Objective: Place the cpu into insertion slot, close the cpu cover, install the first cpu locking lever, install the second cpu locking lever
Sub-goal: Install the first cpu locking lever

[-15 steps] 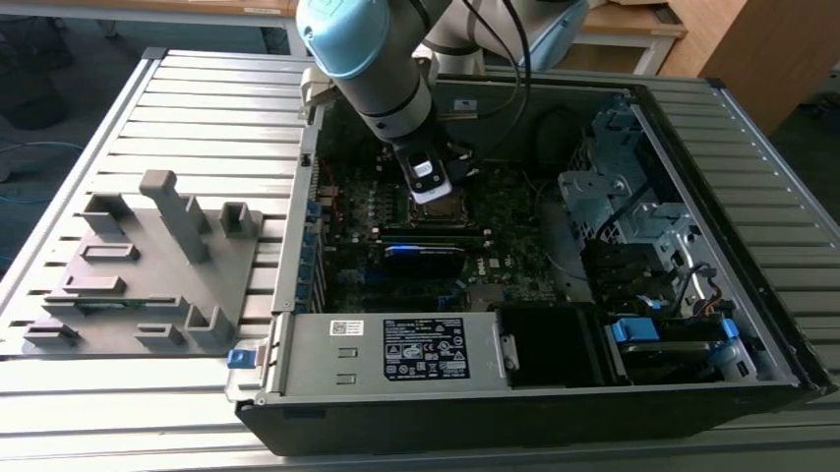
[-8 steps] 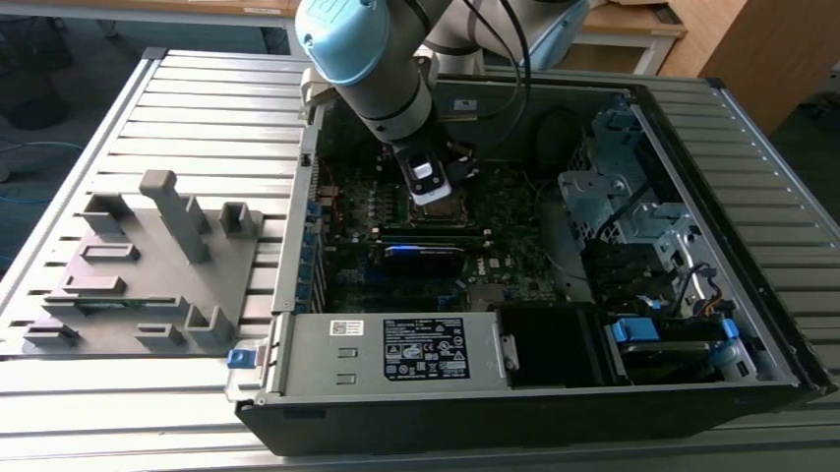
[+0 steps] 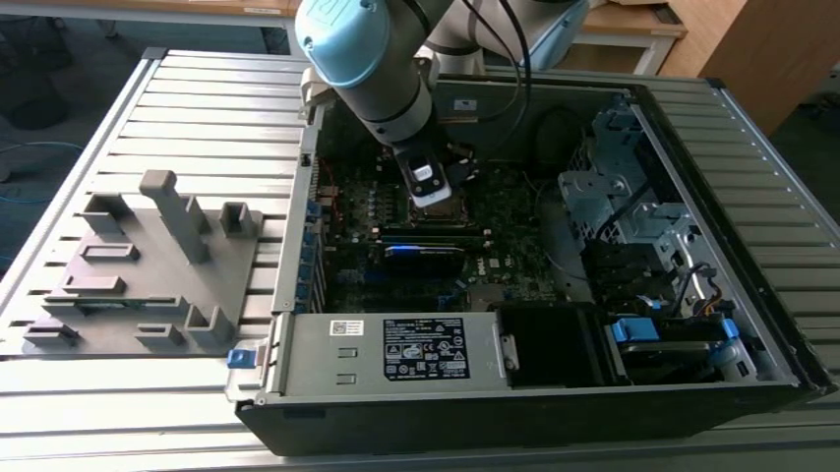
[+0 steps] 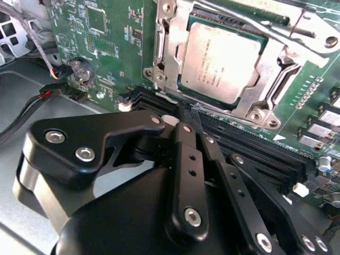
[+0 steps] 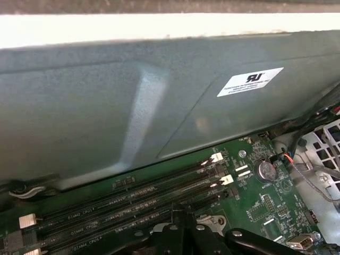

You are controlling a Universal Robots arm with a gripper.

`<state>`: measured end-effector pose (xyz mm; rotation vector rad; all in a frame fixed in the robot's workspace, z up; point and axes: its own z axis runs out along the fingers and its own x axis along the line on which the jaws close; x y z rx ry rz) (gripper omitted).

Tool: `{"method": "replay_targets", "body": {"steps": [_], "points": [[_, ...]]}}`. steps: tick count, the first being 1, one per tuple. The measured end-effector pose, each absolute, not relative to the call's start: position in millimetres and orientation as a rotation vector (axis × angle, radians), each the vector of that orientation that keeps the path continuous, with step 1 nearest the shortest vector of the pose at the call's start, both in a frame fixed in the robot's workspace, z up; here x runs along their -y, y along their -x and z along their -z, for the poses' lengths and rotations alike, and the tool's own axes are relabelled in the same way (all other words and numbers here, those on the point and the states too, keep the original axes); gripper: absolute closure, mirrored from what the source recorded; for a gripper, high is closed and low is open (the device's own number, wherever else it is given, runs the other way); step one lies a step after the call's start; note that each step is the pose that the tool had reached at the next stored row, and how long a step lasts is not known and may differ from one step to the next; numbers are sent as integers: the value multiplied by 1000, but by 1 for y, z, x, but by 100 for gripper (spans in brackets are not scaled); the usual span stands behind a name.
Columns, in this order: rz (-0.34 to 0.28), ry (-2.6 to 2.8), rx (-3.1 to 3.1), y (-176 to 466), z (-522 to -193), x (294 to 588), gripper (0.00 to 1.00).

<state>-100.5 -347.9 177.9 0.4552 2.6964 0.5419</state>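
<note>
One pale blue and grey arm (image 3: 374, 74) slants steeply down into the open black computer case (image 3: 552, 393), which rests on a ribbed metal table (image 3: 197, 118); a grey moulded fixture (image 3: 145, 265) with upright posts lies at nine o'clock from the case in the exterior view. Matte black and bolted with shiny screws, the gripper (image 4: 190, 118) has its fingers pressed together, clenched on nothing visible, tips just beside the socket's edge over the black memory slots (image 4: 255, 151). On the green motherboard (image 4: 106, 48), the cpu (image 4: 220, 61), a dull silver square, sits in the insertion slot (image 4: 273, 29), with the bright metal cpu cover (image 4: 268, 85) framing it.
</note>
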Motion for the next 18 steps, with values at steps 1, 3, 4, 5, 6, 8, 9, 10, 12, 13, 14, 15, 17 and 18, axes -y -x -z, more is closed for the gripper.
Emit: {"method": "replay_targets", "body": {"steps": [1, 3, 4, 5, 6, 8, 9, 10, 12, 13, 14, 15, 17, 18], "points": [[-542, -455, -2696, 101, -178, 348, 90], [-542, -455, -2696, 101, -178, 349, 90], [-542, -456, -2696, 101, -178, 349, 90], [-542, -456, -2696, 101, -178, 349, 90], [-542, -456, -2696, 101, -178, 350, 90], [-542, -456, -2696, 101, -178, 350, 90], [-542, -456, -2696, 101, -178, 350, 90], [-542, -456, -2696, 101, -178, 350, 90], [-542, -456, -2696, 101, -178, 350, 90], [-541, -457, -2696, 100, -178, 350, 90], [-541, -457, -2696, 100, -178, 350, 90], [-540, -459, -2695, 99, -178, 350, 90], [-539, -463, -2694, 98, -177, 350, 90], [-538, -465, -2693, 97, -177, 350, 90]]}}
